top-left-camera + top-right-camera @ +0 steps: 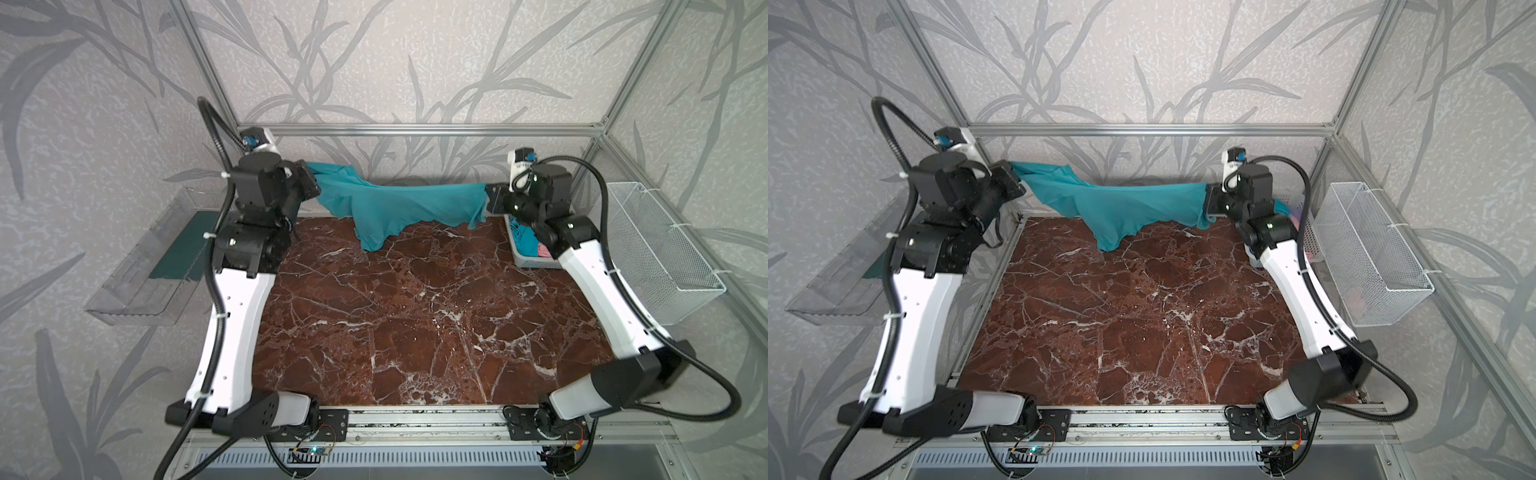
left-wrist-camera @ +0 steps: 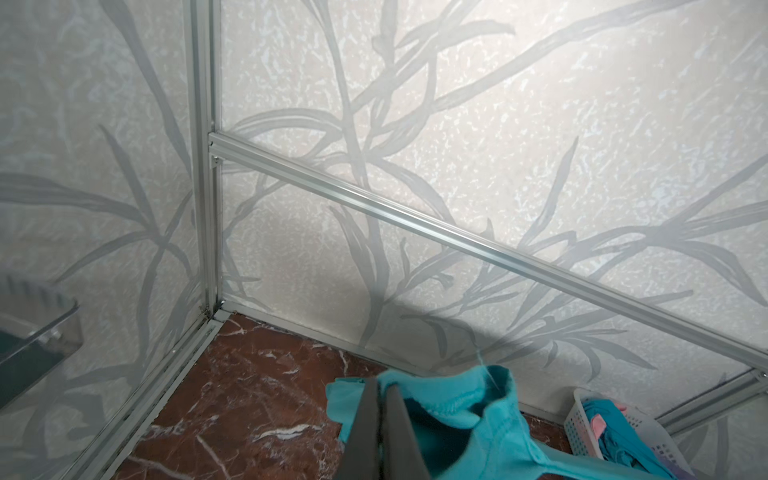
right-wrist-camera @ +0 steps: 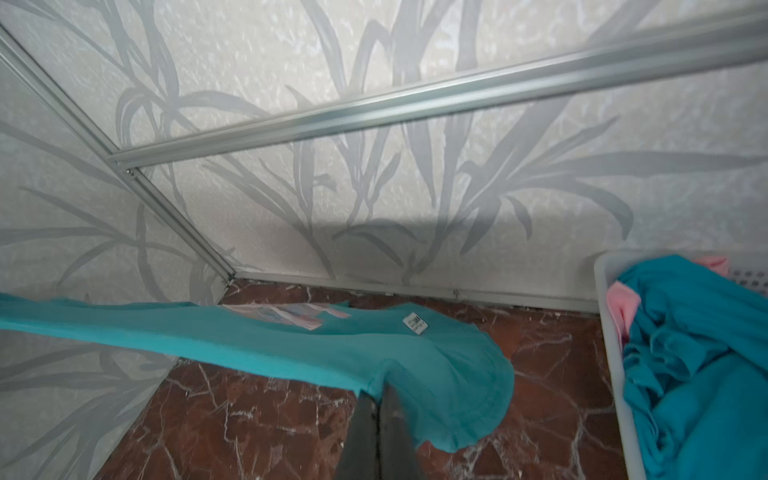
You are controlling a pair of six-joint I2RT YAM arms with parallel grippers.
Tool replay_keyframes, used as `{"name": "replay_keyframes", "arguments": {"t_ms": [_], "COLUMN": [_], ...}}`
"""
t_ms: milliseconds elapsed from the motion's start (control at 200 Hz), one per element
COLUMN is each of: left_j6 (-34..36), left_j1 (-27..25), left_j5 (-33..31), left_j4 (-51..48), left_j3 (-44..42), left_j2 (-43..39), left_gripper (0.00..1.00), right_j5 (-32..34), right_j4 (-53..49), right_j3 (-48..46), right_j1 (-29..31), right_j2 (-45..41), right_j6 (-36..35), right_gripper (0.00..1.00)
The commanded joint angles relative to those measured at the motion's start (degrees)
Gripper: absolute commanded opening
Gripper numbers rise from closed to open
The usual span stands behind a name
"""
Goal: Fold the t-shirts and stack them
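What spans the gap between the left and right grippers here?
One teal t-shirt, pinched by the left gripper and right gripper, hangs stretched between them; both top views show it.

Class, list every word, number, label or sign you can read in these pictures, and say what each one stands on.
White label on the stretched teal shirt: dark print, too small and blurred to read.
Pale pink print on that shirt: seen at a flat angle, no letters can be made out.
Nothing else in any view carries readable text.
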Motion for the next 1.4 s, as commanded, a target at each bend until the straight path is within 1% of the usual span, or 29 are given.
{"name": "replay_keyframes", "arguments": {"t_ms": [0, 120, 160, 235, 295, 350, 390, 410, 420, 450, 490, 540, 580, 640, 675, 705, 740, 760, 810, 870, 945, 1055, 1255, 1395], "left_j6": [-2.38, -10.09, -10.19, -15.25, -19.24, -22.86, -24.33, -25.11, -25.54, -26.42, -27.07, -27.99, -28.21, -28.08, -27.78, -27.54, -27.02, -26.75, -26.63, -26.55, -26.63, -25.36, -23.64, -22.67], "left_j1": [0.18, 0.24, 0.13, 0.17, 0.12, 0.09, 0.08, 0.08, 0.10, 0.15, 0.11, 0.12, 0.09, 0.08, 0.16, 0.16, 0.07, 0.14, 0.04, -0.08, -0.70, -2.09, -3.70, -4.08], "left_j5": [-1.57, -2.85, -1.94, -3.79, -3.22, -1.84, -0.74, -0.52, -0.53, 0.28, 1.33, 2.07, 2.55, 2.90, 2.64, 2.53, 2.76, 2.88, 3.22, 4.00, 4.19, 4.59, 6.29, 8.67], "left_j4": [2.33, -3.54, -5.05, -10.57, -13.68, -15.52, -16.29, -16.94, -17.18, -17.46, -16.97, -16.68, -16.43, -15.91, -15.59, -14.98, -13.49, -12.39, -9.46, -4.55, 1.11, 8.11, 15.22, 18.27], "left_j3": [-16.25, -34.23, -39.37, -47.41, -52.94, -57.05, -59.19, -59.78, -60.02, -60.60, -61.16, -61.24, -61.02, -60.47, -60.24, -60.14, -60.38, -60.63, -61.39, -62.29, -62.79, -60.36, -51.80, -45.46], "left_j2": [-9.42, -21.09, -24.74, -30.77, -34.98, -38.62, -40.71, -41.45, -41.87, -42.95, -44.23, -45.09, -45.30, -44.74, -43.97, -43.19, -42.04, -41.17, -38.39, -33.50, -25.86, -13.80, 4.31, 14.58], "left_gripper": [0.00, 0.00, 0.00, 0.00, 0.00, 0.00, 0.00, 0.03, 0.07, 0.18, 0.32, 0.45, 0.52, 0.56, 0.56, 0.56, 0.56, 0.56, 0.54, 0.53, 0.52, 0.53, 0.59, 0.62], "right_j5": [2.77, -0.72, -1.66, -2.44, -2.74, -3.41, -3.31, -3.14, -2.98, -2.40, -1.40, 0.71, 2.45, 4.26, 4.54, 4.27, 3.75, 3.69, 4.13, 5.32, 5.81, 4.01, 1.61, 2.90], "right_j4": [6.78, 2.81, 1.53, -0.29, -2.05, -3.78, -4.53, -4.98, -5.17, -5.39, -5.66, -5.94, -5.92, -5.27, -4.22, -3.06, -1.76, -1.12, -0.14, -0.26, -2.05, -4.48, -5.48, -6.41], "right_j3": [-18.98, -35.43, -40.09, -47.30, -50.75, -52.11, -52.32, -52.28, -52.25, -51.93, -51.14, -49.64, -48.29, -46.35, -45.41, -44.66, -43.72, -43.01, -40.96, -37.76, -33.33, -29.20, -28.43, -28.51], "right_j1": [-0.12, 0.11, 0.31, 1.22, 2.18, 2.98, 3.52, 3.66, 3.74, 3.93, 3.94, 3.94, 3.94, 3.94, 3.94, 3.94, 4.25, 4.69, 7.00, 10.49, 14.18, 15.37, 15.54, 15.52], "right_j2": [-10.18, -19.82, -22.23, -25.66, -26.92, -27.31, -27.46, -27.55, -27.58, -27.68, -27.77, -27.48, -26.98, -25.39, -23.92, -22.27, -19.95, -18.46, -14.37, -8.91, -1.80, 6.15, 13.39, 16.24], "right_j6": [4.32, 9.89, 11.22, 12.64, 13.32, 13.11, 12.98, 12.81, 12.80, 12.65, 12.41, 12.05, 11.79, 11.32, 11.15, 11.04, 11.04, 11.06, 10.77, 9.43, 7.41, 6.89, 7.13, 7.00], "right_gripper": [0.00, 0.00, 0.00, 0.00, 0.00, 0.06, 0.13, 0.16, 0.18, 0.27, 0.36, 0.43, 0.46, 0.46, 0.46, 0.43, 0.37, 0.32, 0.21, 0.15, 0.15, 0.14, 0.16, 0.17]}}
